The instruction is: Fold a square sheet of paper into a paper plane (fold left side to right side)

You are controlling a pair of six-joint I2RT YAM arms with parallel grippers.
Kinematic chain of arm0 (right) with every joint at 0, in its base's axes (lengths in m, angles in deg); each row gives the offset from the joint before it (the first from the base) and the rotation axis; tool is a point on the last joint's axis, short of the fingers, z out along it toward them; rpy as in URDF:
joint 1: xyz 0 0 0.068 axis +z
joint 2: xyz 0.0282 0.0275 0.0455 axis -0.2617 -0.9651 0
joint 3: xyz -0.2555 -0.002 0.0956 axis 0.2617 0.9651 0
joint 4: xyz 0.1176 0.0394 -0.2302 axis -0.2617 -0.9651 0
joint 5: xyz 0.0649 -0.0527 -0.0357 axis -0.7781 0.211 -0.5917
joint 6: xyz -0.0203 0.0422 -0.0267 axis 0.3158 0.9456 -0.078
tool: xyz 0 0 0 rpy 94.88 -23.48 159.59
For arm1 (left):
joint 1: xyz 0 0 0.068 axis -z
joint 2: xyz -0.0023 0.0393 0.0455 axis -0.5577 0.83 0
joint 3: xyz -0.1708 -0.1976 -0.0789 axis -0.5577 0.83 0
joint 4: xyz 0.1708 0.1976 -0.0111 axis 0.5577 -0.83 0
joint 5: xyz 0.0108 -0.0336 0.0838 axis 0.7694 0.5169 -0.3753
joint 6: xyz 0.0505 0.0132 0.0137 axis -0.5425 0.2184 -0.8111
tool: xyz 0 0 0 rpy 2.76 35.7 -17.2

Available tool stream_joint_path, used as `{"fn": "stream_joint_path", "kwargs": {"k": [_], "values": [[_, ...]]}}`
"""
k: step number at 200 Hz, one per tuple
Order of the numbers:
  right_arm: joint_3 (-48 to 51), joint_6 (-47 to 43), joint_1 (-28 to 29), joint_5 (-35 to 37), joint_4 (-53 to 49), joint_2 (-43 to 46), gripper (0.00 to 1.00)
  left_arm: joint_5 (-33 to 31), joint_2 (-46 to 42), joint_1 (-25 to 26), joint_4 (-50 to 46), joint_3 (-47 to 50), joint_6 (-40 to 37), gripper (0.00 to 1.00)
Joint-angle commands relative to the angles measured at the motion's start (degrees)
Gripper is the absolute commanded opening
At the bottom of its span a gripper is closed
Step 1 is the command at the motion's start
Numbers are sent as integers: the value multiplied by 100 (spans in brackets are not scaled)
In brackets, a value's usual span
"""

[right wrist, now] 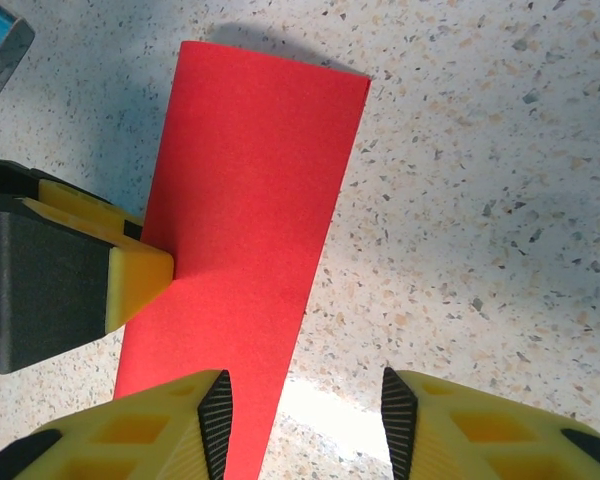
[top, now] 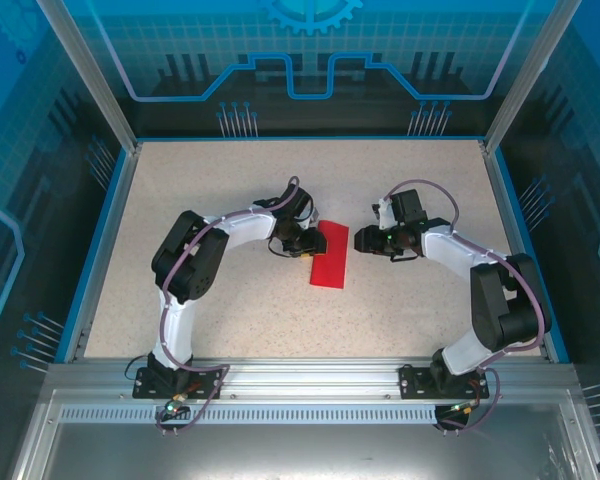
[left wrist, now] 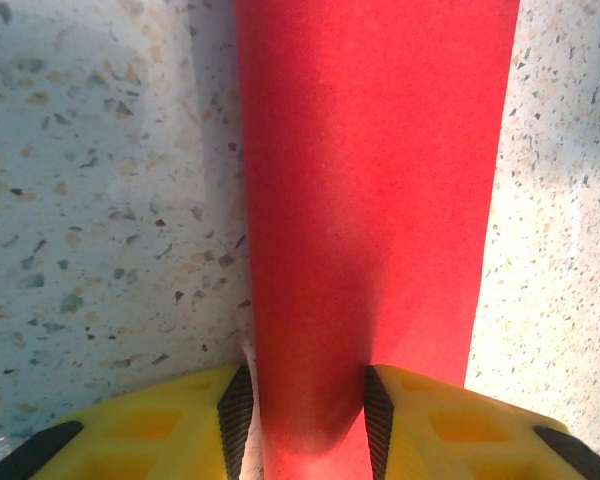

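Left wrist view: left claw [left wrist: 305, 400] straddles plain red paper [left wrist: 375, 180].

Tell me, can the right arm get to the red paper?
Probably yes. The right gripper hangs open right at the edge of the paper, and nothing lies between them. The left gripper is at the paper's other edge, so it doesn't look in the way.

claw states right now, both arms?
Left claw: open, tips at the red paper, not pinching it.
Right claw: open, holding nothing.
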Motion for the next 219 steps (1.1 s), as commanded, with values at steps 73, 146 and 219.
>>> {"fn": "stream_joint_path", "kwargs": {"k": [73,146,219], "values": [[-69,193,261,-687,265,-646,19,-191,305,110,-323,-80,-123,39],[-302,312,543,-623,320,-1158,14,-203,310,110,-323,-88,-116,39],[-467,265,589,-525,156,-1473,14,-212,319,119,-340,-89,-120,39]]}}
